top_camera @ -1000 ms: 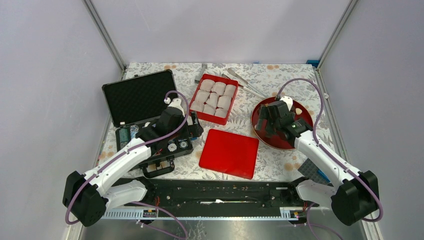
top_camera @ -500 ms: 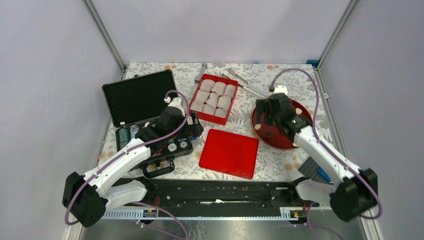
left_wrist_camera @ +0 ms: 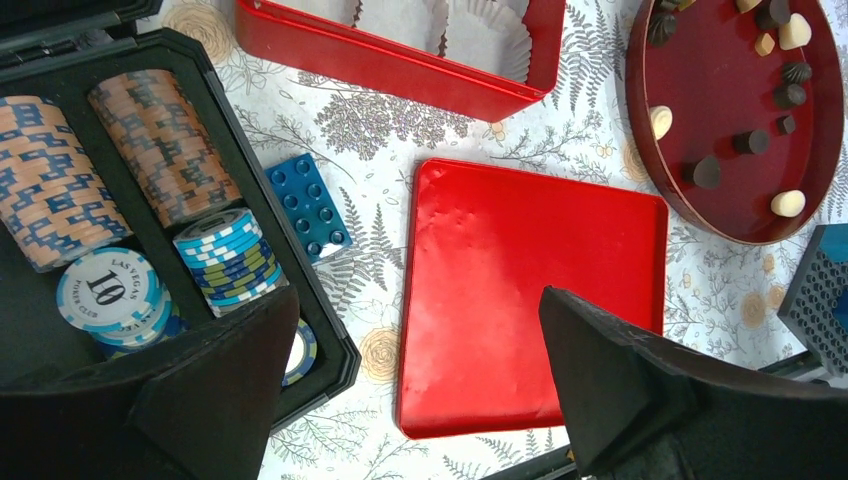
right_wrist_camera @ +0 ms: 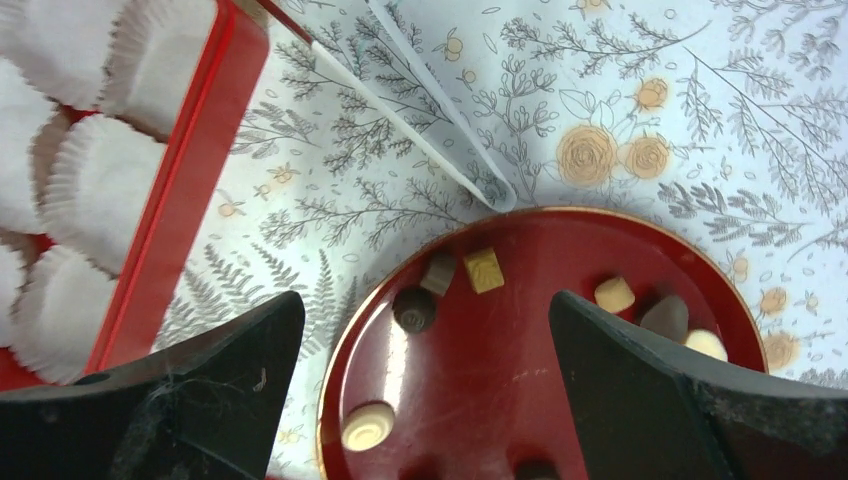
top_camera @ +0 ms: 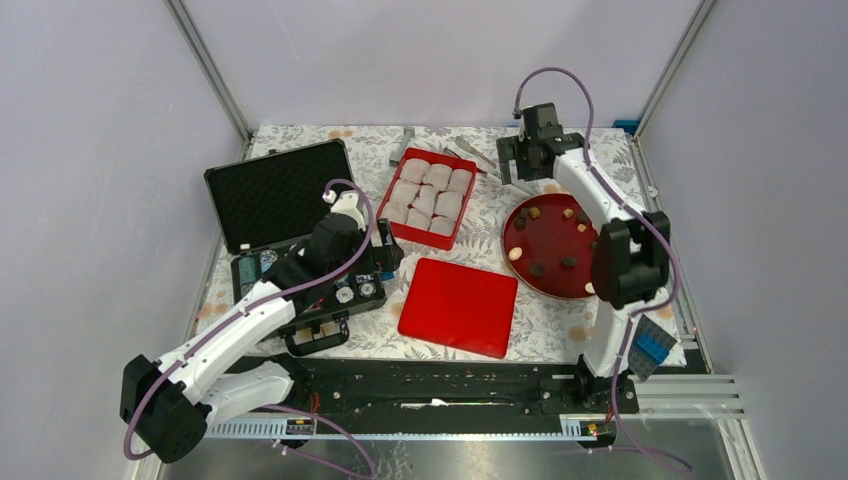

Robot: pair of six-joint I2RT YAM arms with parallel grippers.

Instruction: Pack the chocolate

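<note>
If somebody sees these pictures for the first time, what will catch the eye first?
The reds: a round red plate on the right with the chocolate scattered on it, a red box of white paper cups at the far middle, and a flat red lid nearer. On the left, an open black case shows striped poker chips.

Bright, even light; soft shadows; wrist views sharp, slight plate glare.

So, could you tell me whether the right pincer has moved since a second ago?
Yes: the right pincer went from over the red plate to beyond its far rim, open.
</note>
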